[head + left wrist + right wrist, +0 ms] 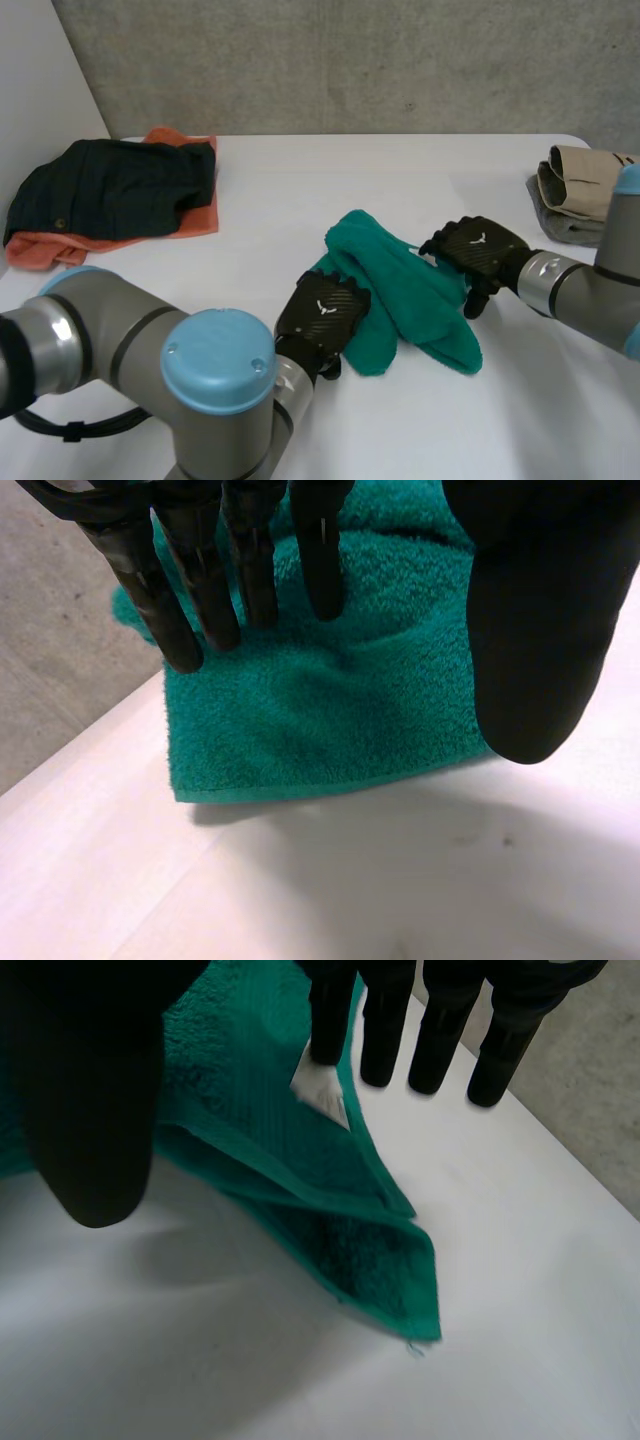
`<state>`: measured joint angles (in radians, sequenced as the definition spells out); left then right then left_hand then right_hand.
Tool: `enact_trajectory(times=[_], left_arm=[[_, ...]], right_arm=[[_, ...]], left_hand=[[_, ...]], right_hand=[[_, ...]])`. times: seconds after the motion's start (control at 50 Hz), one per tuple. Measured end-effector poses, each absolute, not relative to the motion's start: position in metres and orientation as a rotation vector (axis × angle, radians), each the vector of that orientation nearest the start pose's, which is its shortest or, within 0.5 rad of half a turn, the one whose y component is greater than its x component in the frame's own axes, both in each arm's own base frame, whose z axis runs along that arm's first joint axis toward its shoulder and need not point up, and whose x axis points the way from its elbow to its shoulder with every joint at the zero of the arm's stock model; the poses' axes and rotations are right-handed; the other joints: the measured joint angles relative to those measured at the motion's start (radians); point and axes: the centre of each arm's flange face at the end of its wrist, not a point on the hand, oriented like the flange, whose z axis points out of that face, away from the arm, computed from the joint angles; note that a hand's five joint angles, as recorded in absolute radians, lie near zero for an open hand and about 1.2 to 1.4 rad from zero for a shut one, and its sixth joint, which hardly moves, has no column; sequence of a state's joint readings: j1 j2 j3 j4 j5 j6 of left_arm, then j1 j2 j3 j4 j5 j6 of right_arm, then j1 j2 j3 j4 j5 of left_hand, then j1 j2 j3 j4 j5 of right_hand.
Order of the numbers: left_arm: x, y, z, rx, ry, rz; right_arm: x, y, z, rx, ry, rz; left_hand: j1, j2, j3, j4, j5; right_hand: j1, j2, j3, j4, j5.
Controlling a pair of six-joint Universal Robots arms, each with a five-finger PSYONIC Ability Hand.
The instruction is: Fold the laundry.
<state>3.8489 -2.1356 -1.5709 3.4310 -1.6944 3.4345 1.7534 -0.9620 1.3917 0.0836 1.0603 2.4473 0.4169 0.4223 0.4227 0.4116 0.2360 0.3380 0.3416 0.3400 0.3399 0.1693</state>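
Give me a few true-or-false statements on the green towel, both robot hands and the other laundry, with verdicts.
1. The green towel lies spread out in one layer. False: it is folded over, with layers showing at its corner.
2. The left robot hand rests straight fingers on the towel. True.
3. The right robot hand holds the towel up off the table. False: the towel lies on the table, with the hand's straight fingers at its edge.
4. A dark garment lies on an orange cloth. True.
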Motion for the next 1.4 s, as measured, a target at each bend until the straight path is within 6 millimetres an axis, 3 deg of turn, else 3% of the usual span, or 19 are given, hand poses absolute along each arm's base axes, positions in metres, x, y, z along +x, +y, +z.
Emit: enact_trajectory(times=[0.06, 0.16, 0.2, 0.36, 0.48, 0.56, 0.62, 0.72, 0.78, 0.8, 0.84, 0.86, 0.92, 1.0, 1.04, 1.12, 1.2, 1.32, 1.4], left_arm=[[-0.367, -0.156, 0.133, 1.381, 2.343, -2.018], [-0.376, -0.165, 0.125, 1.382, 2.341, -2.020], [-0.380, -0.168, 0.122, 1.380, 2.339, -2.024], [-0.394, -0.180, 0.116, 1.393, 2.273, -2.066], [-0.405, -0.191, 0.113, 1.422, 2.147, -2.120], [-0.409, -0.197, 0.123, 1.393, 2.082, -2.185], [-0.407, -0.205, 0.149, 1.325, 2.026, -2.274], [-0.387, -0.214, 0.222, 1.158, 1.928, -2.444], [-0.380, -0.213, 0.241, 1.118, 1.907, -2.483], [-0.369, -0.210, 0.268, 1.066, 1.882, -2.534], [-0.358, -0.208, 0.286, 1.031, 1.870, -2.559], [-0.356, -0.208, 0.289, 1.026, 1.869, -2.561], [-0.335, -0.212, 0.312, 0.988, 1.875, -2.548], [-0.319, -0.223, 0.320, 0.977, 1.897, -2.506], [-0.304, -0.239, 0.320, 0.968, 1.930, -2.448], [-0.294, -0.260, 0.311, 0.958, 1.973, -2.380], [-0.293, -0.287, 0.290, 0.950, 2.021, -2.309], [-0.300, -0.335, 0.270, 0.881, 1.974, -2.338], [-0.308, -0.364, 0.270, 0.801, 1.860, -2.444]], right_arm=[[0.244, -0.322, 0.146, -1.408, 2.066, -1.579], [0.251, -0.321, 0.144, -1.394, 2.044, -1.592], [0.251, -0.321, 0.145, -1.382, 2.042, -1.598], [0.247, -0.326, 0.150, -1.268, 2.081, -1.599], [0.242, -0.325, 0.166, -1.150, 2.101, -1.612], [0.240, -0.324, 0.177, -1.121, 2.093, -1.641], [0.238, -0.326, 0.186, -1.112, 2.087, -1.675], [0.232, -0.333, 0.212, -1.107, 2.067, -1.794], [0.231, -0.333, 0.224, -1.104, 2.056, -1.846], [0.228, -0.332, 0.246, -1.098, 2.032, -1.934], [0.225, -0.328, 0.267, -1.096, 2.006, -2.013], [0.225, -0.327, 0.270, -1.095, 2.001, -2.027], [0.217, -0.310, 0.315, -1.099, 1.940, -2.175], [0.212, -0.292, 0.339, -1.114, 1.914, -2.232], [0.210, -0.276, 0.352, -1.145, 1.916, -2.225], [0.216, -0.264, 0.348, -1.202, 1.940, -2.152], [0.232, -0.261, 0.329, -1.281, 1.963, -2.032], [0.255, -0.279, 0.288, -1.285, 2.033, -1.877], [0.269, -0.292, 0.264, -1.215, 2.060, -1.851]], left_hand=[[-0.006, -0.011, -0.010, -0.010, -0.010], [-0.005, -0.016, -0.013, -0.014, -0.018], [-0.005, -0.016, -0.013, -0.014, -0.019], [0.037, 0.033, 0.036, 0.038, 0.042], [0.718, 0.705, 0.700, 0.719, 0.706], [0.720, 0.767, 0.763, 0.784, 0.736], [0.720, 0.770, 0.765, 0.785, 0.736], [0.720, 0.770, 0.765, 0.785, 0.736], [0.720, 0.770, 0.765, 0.785, 0.736], [0.720, 0.770, 0.765, 0.785, 0.736], [0.720, 0.770, 0.765, 0.785, 0.736], [0.720, 0.770, 0.765, 0.785, 0.736], [0.720, 0.771, 0.766, 0.785, 0.736], [0.720, 0.772, 0.766, 0.785, 0.736], [0.720, 0.772, 0.766, 0.785, 0.736], [0.720, 0.772, 0.766, 0.785, 0.736], [0.720, 0.772, 0.766, 0.785, 0.736], [0.720, 0.774, 0.769, 0.788, 0.736], [0.720, 0.774, 0.769, 0.789, 0.736]], right_hand=[[0.205, 0.205, 0.202, 0.202, 0.200], [0.730, 0.759, 0.746, 0.750, 0.744], [0.781, 0.823, 0.823, 0.830, 0.813], [0.781, 0.833, 0.844, 0.853, 0.817], [0.781, 0.833, 0.844, 0.854, 0.817], [0.781, 0.833, 0.844, 0.854, 0.817], [0.781, 0.833, 0.844, 0.856, 0.817], [0.781, 0.833, 0.844, 0.856, 0.817], [0.781, 0.833, 0.844, 0.856, 0.817], [0.781, 0.833, 0.844, 0.857, 0.817], [0.781, 0.833, 0.844, 0.857, 0.817], [0.781, 0.833, 0.844, 0.857, 0.817], [0.781, 0.833, 0.844, 0.857, 0.817], [0.781, 0.833, 0.844, 0.857, 0.817], [0.781, 0.833, 0.844, 0.857, 0.817], [0.781, 0.833, 0.844, 0.857, 0.817], [0.781, 0.833, 0.844, 0.857, 0.817], [0.781, 0.833, 0.848, 0.857, 0.817], [0.781, 0.833, 0.848, 0.857, 0.817]])
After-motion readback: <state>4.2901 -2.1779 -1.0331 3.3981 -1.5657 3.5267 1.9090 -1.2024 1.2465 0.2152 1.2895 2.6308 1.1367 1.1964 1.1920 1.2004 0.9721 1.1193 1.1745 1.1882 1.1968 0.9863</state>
